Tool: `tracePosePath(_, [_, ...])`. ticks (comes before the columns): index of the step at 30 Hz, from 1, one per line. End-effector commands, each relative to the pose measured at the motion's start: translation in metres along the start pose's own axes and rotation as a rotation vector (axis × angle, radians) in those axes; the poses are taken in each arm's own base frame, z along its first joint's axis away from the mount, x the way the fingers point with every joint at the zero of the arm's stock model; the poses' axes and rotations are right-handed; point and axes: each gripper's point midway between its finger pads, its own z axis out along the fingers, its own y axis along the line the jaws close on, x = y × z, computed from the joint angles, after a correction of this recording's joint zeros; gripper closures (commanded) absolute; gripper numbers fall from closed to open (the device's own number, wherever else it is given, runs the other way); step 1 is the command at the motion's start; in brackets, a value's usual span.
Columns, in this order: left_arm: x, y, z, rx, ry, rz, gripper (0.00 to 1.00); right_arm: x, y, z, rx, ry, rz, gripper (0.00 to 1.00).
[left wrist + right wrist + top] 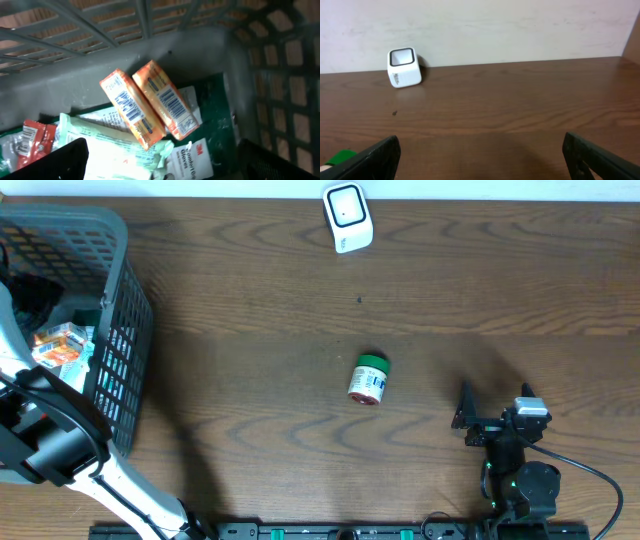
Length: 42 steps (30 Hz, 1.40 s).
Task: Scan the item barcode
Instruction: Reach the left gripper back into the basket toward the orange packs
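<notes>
A grey plastic lattice basket [118,240] stands at the left edge of the dark brown wooden desk [250,290]. The left arm reaches into it. Seen from the left wrist, the left hand [162,161] hangs above the contents with its two dark fingers [60,162] spread wide and nothing between them. Below it two orange cardboard boxes [150,102] lie side by side and touching, tilted, their printed barcodes facing up. They rest on a pile of white and pale green packets [107,152], with a white glove pack [192,155] to one side and a red packet [32,142] at the other.

A small bottle with a green cap [369,379] lies on its side near the middle of the desk, well apart from the basket. A white box-shaped barcode scanner with a dark window [347,217] sits at the far edge by the wall.

The right hand [480,150] is low over the desk at the near right, fingers as wide apart as they go and empty. It faces the scanner, with the green cap just in view beside its left finger.
</notes>
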Motion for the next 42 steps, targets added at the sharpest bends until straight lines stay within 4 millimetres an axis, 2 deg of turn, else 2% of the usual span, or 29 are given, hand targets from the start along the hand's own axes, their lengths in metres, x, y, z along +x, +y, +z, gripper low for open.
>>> tracePosePath(1, [-0.004,0.001,0.005,-0.009,-0.013,-0.093,0.05,0.002,-0.001,0.000,0.007,0.005,0.012,0.01])
tracePosePath(4, [-0.005,-0.001,0.013,0.000,-0.024,-0.124,0.05,0.001,-0.001,0.000,0.007,0.005,0.012,0.01])
tracePosePath(10, [-0.005,0.012,0.037,-0.059,-0.066,-0.137,0.05,0.002,-0.001,0.000,0.008,0.005,0.012,0.01])
tracePosePath(16, [0.003,0.017,0.062,-0.063,-0.068,-0.137,0.05,0.002,-0.001,0.000,0.008,0.005,0.012,0.01])
tracePosePath(23, [0.010,0.020,0.081,-0.059,-0.073,-0.138,0.06,0.001,-0.001,0.000,0.008,0.005,0.012,0.01])
tracePosePath(25, [0.010,0.019,0.083,-0.054,-0.078,-0.138,0.20,0.001,-0.001,0.000,0.008,0.005,0.012,0.01])
tracePosePath(26, [0.008,0.018,0.083,-0.048,-0.085,-0.140,0.38,0.002,-0.001,0.000,0.008,0.005,0.012,0.01])
tracePosePath(28, [0.007,0.017,0.083,-0.043,-0.091,-0.141,0.56,0.001,-0.001,0.000,0.008,0.005,0.012,0.01])
tracePosePath(30, [0.006,0.017,0.082,-0.041,-0.092,-0.140,0.67,0.001,-0.001,0.000,0.008,0.005,0.012,0.01])
tracePosePath(31, [0.006,0.017,0.082,-0.040,-0.093,-0.137,0.69,0.001,-0.001,0.000,0.008,0.005,0.012,0.01])
tracePosePath(34, [-0.001,0.013,0.068,-0.017,-0.115,-0.139,0.69,0.001,-0.001,0.000,0.008,0.005,0.012,0.01])
tracePosePath(37, [-0.014,0.004,0.033,0.044,-0.166,-0.148,0.69,0.001,-0.001,0.000,0.008,0.005,0.012,0.01])
tracePosePath(39, [-0.025,-0.005,-0.005,0.118,-0.220,-0.157,0.67,0.001,-0.001,0.000,0.008,0.005,0.012,0.01])
tracePosePath(42, [-0.039,-0.007,-0.077,0.224,-0.342,-0.174,0.64,0.002,-0.001,0.000,0.008,0.005,0.012,0.01])
